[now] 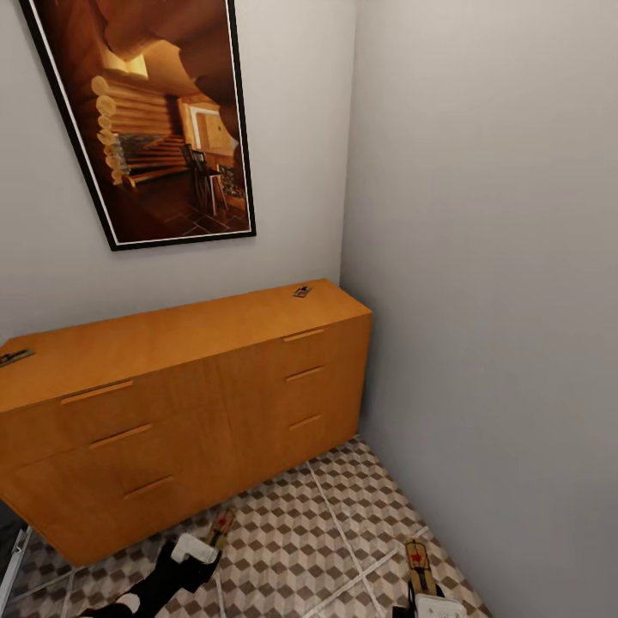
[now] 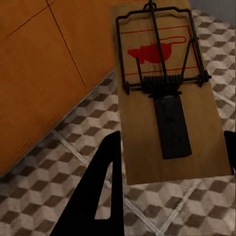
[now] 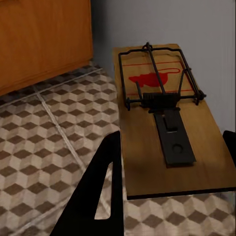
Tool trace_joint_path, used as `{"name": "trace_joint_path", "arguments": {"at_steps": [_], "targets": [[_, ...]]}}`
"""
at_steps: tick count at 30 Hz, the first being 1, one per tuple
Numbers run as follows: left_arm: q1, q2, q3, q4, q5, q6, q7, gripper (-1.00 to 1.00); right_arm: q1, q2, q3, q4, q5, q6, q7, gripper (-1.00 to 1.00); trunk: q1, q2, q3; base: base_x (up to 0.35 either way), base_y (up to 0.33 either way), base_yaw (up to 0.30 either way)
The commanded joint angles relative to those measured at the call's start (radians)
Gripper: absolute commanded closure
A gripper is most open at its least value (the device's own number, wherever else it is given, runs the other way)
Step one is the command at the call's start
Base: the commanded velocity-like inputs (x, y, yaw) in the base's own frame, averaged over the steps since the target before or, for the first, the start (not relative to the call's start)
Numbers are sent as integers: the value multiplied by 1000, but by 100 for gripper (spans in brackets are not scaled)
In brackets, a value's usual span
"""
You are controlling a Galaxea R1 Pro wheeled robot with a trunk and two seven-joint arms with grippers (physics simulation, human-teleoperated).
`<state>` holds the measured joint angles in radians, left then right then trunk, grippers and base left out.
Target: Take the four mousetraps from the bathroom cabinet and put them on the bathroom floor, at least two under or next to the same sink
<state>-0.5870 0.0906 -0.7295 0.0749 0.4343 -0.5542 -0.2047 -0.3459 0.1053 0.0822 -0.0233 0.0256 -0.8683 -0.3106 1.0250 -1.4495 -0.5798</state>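
Observation:
The orange-brown cabinet [image 1: 172, 403] stands against the wall. On its top lie two mousetraps, one near the right end [image 1: 302, 292] and one at the left edge [image 1: 15, 356]. My left gripper [image 1: 209, 542] is low over the bathroom floor [image 1: 292, 549], shut on a third mousetrap [image 1: 221, 525]. The left wrist view has that mousetrap [image 2: 167, 98] held between the fingers [image 2: 101, 191], in front of the cabinet [image 2: 44, 73]. My right gripper [image 1: 423, 584] is shut on a fourth mousetrap [image 1: 418, 556], held between its fingers [image 3: 105, 187] as a flat plate [image 3: 167, 132] near the wall. The sink is out of view.
A framed picture [image 1: 163, 112] hangs above the cabinet. A plain grey wall [image 1: 498, 300] closes the right side and meets the cabinet's right end in a corner. Patterned tiles [image 3: 49, 137] stretch between the cabinet front and me.

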Motion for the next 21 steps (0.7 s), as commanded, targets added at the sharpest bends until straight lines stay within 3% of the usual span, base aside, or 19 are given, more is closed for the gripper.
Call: {"name": "trace_joint_path", "arguments": {"at_steps": [1, 3, 5, 6, 9, 13, 16, 21], "targets": [[20, 9, -6, 3, 54, -32, -1, 100, 0, -10, 12, -3, 5, 30, -9, 100, 0, -1, -1, 0, 0, 0], [49, 19, -5, 3, 109, -67, 19, 100, 0, -21, 11, -20, 5, 74, -8, 100, 0, -1, -1, 0, 0, 0], [82, 24, -5, 4, 168, -125, 76, 100, 0, -30, 11, -64, 5, 116, -7, 100, 0, -1, -1, 0, 0, 0], [89, 24, -5, 4, 179, -142, 98, 100, 0, -31, 11, -77, 5, 125, -7, 100, 0, -1, -1, 0, 0, 0], [117, 8, -5, 4, 223, -245, 283, 100, 0, -38, 10, -145, 5, 194, -2, 100, 0, -1, -1, 0, 0, 0], [132, -28, -5, 3, 237, -293, 475, 100, 0, -42, 11, -219, 5, 281, 48, 100, 0, -1, -1, 0, 0, 0], [135, -51, -5, 3, 239, -299, 524, 100, 0, -47, 11, -245, 5, 300, 91, 100, 0, -1, -1, 0, 0, 0], [136, -65, -5, 3, 239, -288, 539, 100, 1, -67, 14, -251, 5, 300, 107, 100, 0, -1, -1, 0, 0, 0]]}}
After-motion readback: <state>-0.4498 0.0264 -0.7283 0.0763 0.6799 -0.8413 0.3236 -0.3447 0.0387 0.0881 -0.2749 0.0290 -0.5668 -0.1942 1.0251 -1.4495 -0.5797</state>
